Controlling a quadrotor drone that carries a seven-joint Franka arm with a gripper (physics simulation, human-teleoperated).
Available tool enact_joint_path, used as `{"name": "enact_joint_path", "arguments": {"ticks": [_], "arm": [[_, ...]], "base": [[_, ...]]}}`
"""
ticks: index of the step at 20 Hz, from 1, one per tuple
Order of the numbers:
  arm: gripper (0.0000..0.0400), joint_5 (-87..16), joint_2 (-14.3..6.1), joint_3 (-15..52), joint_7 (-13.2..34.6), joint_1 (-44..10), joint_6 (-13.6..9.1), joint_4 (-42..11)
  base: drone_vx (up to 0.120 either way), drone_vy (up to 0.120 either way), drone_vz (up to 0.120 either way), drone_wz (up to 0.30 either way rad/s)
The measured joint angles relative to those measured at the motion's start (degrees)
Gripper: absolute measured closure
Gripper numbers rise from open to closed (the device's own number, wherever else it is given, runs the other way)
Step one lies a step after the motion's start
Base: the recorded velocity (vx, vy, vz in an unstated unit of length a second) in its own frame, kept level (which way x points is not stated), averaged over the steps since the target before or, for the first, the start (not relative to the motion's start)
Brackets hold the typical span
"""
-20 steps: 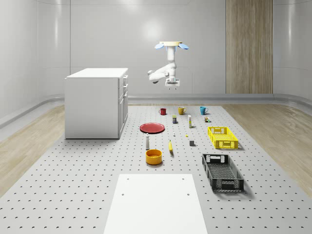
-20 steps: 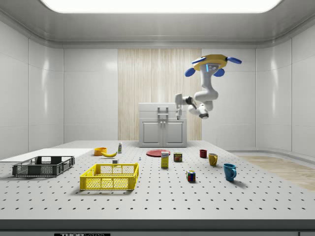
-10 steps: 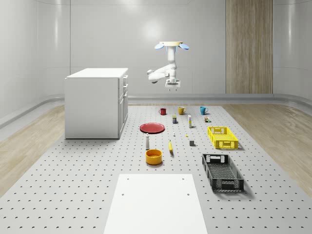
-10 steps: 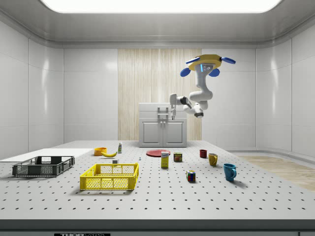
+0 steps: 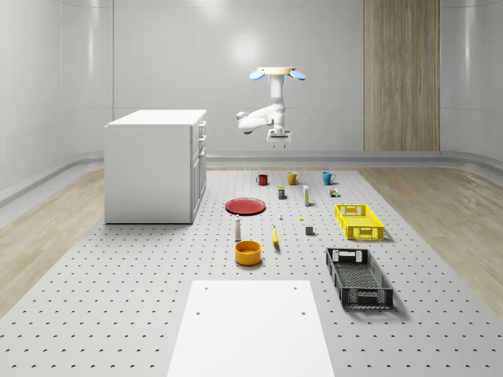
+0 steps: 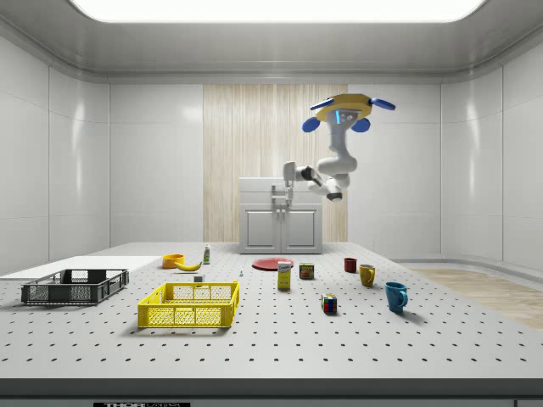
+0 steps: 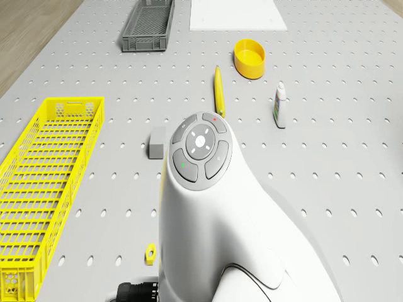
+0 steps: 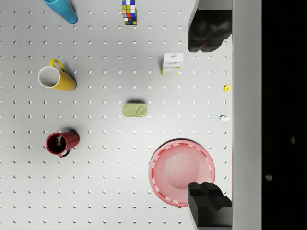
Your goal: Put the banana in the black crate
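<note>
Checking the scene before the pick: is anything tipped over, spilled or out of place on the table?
Nothing stands out. The banana lies flat on the table, the black crate sits upright, and the mugs stand upright. The drone hovers high above the table.

On the perforated table (image 5: 118,298) we see a white cabinet (image 5: 155,165), a red plate (image 5: 246,206), 3 mugs in a row, red (image 5: 262,179), yellow (image 5: 291,177) and blue (image 5: 328,177), and a yellow crate (image 5: 358,221). Nearer the camera stand a small white bottle (image 5: 237,228) and an orange bowl (image 5: 247,252). In the wrist view, a green tin (image 8: 135,110) lies between the yellow mug and the plate, with a Rubik's cube (image 8: 128,12) beside the blue mug.
</note>
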Motion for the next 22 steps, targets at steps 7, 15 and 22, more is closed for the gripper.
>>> {"name": "enact_joint_path", "arguments": {"ticks": [7,15,22], "arm": [[0.0,0.86,-1.74,0.46,0.49,-0.52,1.61,0.11],[0.0,1.76,-3.59,0.92,0.98,-1.05,3.33,0.23],[0.0,2.47,-5.1,1.28,1.35,-1.46,4.73,0.32]], "base": [[0.12,-0.12,0.0,0.0],[0.12,-0.06,0.0,0.0],[0.12,0.0,0.0,0.0]]}}
